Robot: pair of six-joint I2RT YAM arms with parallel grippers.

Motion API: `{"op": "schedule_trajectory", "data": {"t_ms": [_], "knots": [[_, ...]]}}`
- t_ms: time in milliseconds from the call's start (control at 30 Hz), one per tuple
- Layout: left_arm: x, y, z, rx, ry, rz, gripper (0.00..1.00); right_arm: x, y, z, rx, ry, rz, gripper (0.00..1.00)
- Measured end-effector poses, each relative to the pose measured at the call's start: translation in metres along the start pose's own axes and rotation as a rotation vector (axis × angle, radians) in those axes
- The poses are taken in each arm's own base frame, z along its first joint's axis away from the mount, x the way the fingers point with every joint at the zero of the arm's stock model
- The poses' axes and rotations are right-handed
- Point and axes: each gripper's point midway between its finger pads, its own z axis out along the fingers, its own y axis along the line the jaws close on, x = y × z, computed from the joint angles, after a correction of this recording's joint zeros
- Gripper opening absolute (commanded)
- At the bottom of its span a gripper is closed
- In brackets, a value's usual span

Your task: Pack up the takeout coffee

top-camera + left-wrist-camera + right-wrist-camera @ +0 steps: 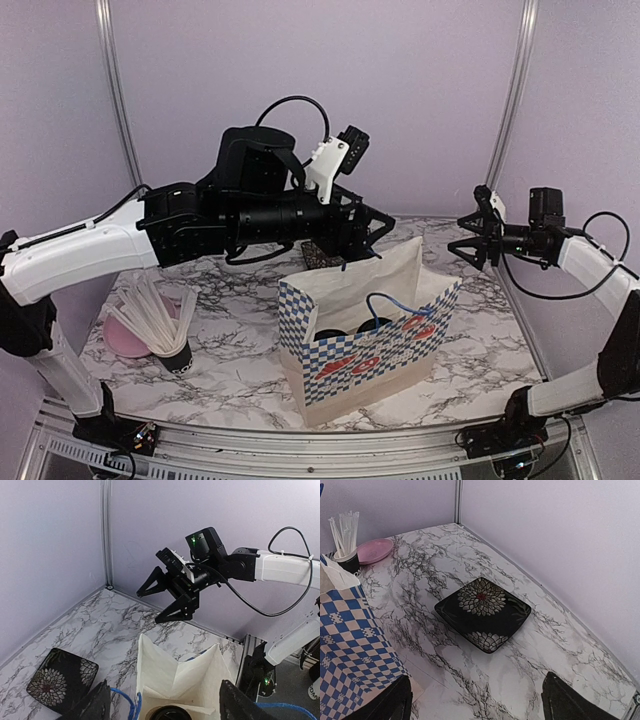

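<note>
Marbled table (240, 300) (dark-veined), lilac walls (300, 60); cups (330, 333) in bag (370, 372).

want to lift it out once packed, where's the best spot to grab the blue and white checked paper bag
Grip the blue cord handle arching over the near wall of the blue and white checked paper bag, coming straight down from above. The bag stands upright and open, its thin paper walls would likely crumple, and two black cup lids show inside, so the loop looks safest.
</note>
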Motion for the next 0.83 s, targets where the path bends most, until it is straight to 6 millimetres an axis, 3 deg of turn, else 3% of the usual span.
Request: {"op": "schedule_trajectory", "data": {"t_ms": [133, 233, 400, 533, 700, 833], "knots": [[-0.018, 0.022, -0.028, -0.13, -0.036, 0.092, 0.9, -0.012, -0.004, -0.003, 0.012, -0.009, 0.025, 0.92], [-0.027, 0.045, -0.051, -0.267, -0.045, 0.166, 0.98, -0.036, -0.019, -0.01, 0.075, -0.016, 0.042, 0.98], [-0.031, 0.085, -0.081, -0.484, -0.013, 0.261, 0.99, -0.085, -0.049, -0.03, 0.23, -0.036, 0.044, 0.99], [-0.026, 0.124, -0.101, -0.641, 0.038, 0.293, 0.99, -0.104, -0.067, -0.046, 0.365, -0.057, 0.087, 0.98], [-0.021, 0.184, -0.132, -0.818, 0.09, 0.27, 0.99, -0.132, -0.07, -0.075, 0.511, -0.127, 0.109, 0.98], [-0.018, 0.218, -0.16, -0.913, 0.101, 0.231, 0.99, -0.149, -0.069, -0.092, 0.585, -0.181, 0.112, 0.98]]}}
